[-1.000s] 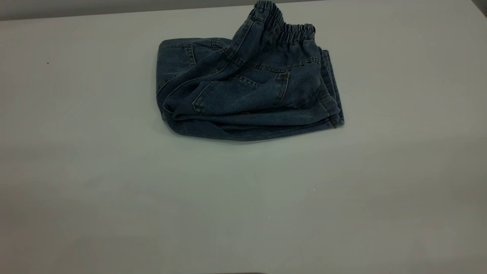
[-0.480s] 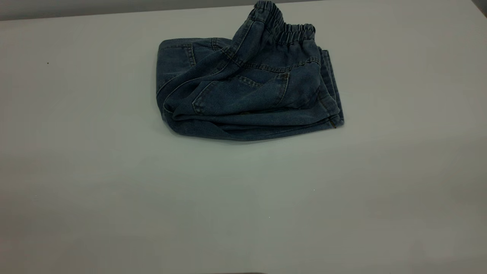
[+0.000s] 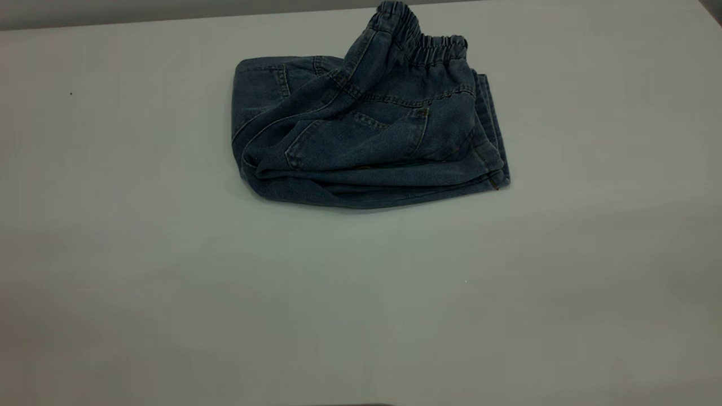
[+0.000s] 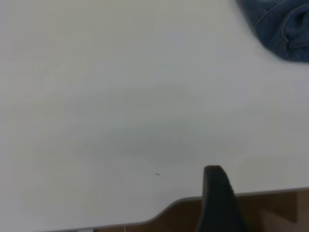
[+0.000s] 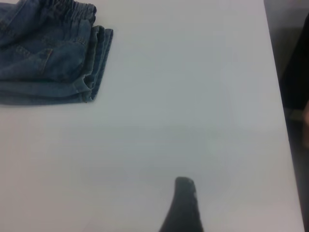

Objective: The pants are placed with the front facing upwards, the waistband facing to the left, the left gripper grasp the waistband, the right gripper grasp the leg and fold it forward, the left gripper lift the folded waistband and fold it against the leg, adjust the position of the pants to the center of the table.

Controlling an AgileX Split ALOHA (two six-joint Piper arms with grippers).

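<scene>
Pants lie folded far on the table, my end effectors well apart, grip state unclear to me; raised waistband could spring open.

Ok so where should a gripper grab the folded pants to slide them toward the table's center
Probably the waistband: it stands bunched above the folded pants, so jaws coming down from above could pinch it. The flat layers elsewhere offer less to pinch.
</scene>
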